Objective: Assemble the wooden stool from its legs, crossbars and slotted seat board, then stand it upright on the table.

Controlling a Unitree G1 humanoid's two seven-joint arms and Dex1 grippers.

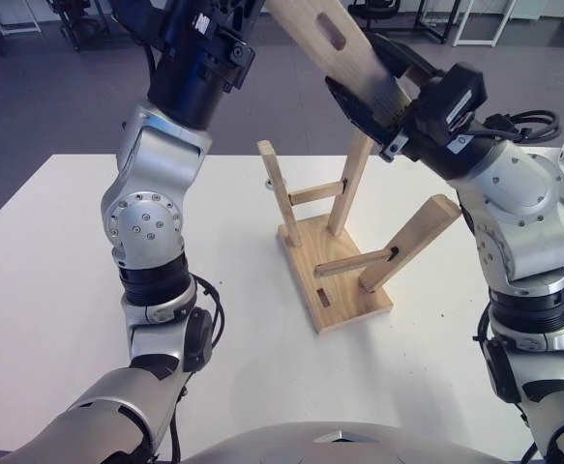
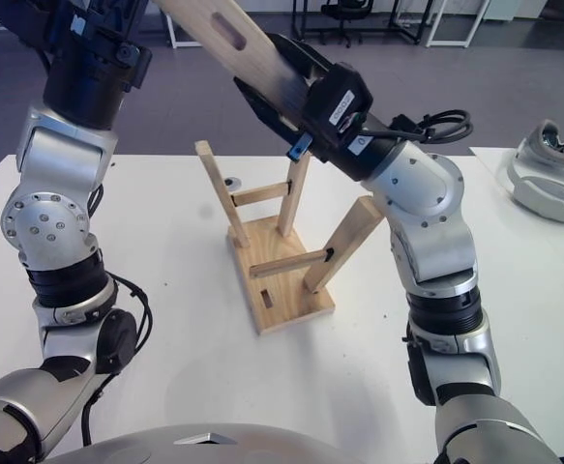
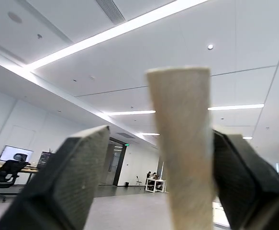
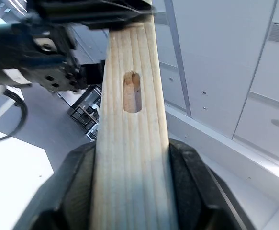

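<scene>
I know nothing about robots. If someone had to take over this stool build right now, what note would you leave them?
Right gripper: shut on the loose leg, held in the air above the table.
Left gripper: open around that leg's far end.
Seat board: flat on the table.
Done: three legs stand in the board, two joined by a crossbar, the third leaning with a second crossbar.
Left: fit the fourth leg, then turn the stool upright.

Held leg point(image 1: 344, 53) — upper end cut off by top edge; left gripper point(image 4: 91, 12) blurred.
</scene>
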